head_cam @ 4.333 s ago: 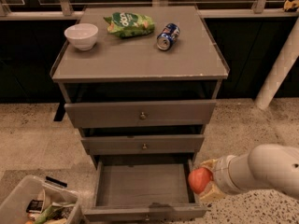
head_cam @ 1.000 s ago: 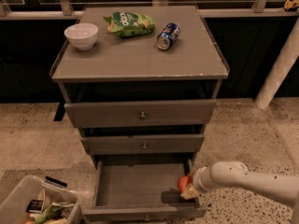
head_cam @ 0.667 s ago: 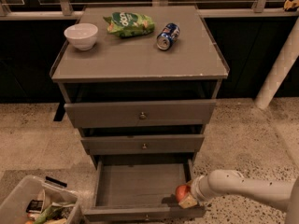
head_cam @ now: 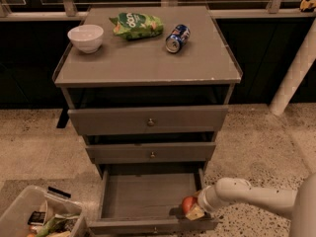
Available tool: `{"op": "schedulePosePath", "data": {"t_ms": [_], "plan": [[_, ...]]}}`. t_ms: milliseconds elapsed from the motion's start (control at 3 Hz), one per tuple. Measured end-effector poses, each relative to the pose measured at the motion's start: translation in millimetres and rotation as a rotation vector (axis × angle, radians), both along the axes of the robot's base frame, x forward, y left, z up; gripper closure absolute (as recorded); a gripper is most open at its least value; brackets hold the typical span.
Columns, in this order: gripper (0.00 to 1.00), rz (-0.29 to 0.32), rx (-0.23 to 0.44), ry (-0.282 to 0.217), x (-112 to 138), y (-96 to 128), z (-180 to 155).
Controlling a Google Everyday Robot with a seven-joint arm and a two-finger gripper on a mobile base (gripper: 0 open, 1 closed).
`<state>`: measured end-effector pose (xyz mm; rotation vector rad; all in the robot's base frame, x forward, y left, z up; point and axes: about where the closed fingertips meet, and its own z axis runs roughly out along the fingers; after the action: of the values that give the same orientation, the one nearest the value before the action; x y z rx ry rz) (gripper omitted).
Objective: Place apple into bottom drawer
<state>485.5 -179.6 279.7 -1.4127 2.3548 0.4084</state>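
1. Reaching in from the right of the camera view, the arm (head_cam: 256, 197) holds the gripper (head_cam: 192, 209) low in the front right corner of the bottom drawer (head_cam: 143, 196), which is pulled out.
2. The gripper is closed on the apple (head_cam: 187, 203). The apple sits at its tip, on the side toward the drawer's middle, inside the right wall and just behind the front panel.
3. Whether the apple touches the drawer floor cannot be told. Letting go looks like the next step, and the retreat should go up and right, away from the apple.
4. On the table (head_cam: 148, 63) above, a blue can (head_cam: 177, 38) lies well apart.
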Motion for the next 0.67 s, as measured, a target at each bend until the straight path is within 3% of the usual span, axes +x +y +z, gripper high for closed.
{"op": "schedulePosePath", "data": {"t_ms": [667], "plan": [[1.0,0.118,0.122,0.123,6.9,71.4,-80.7]]}}
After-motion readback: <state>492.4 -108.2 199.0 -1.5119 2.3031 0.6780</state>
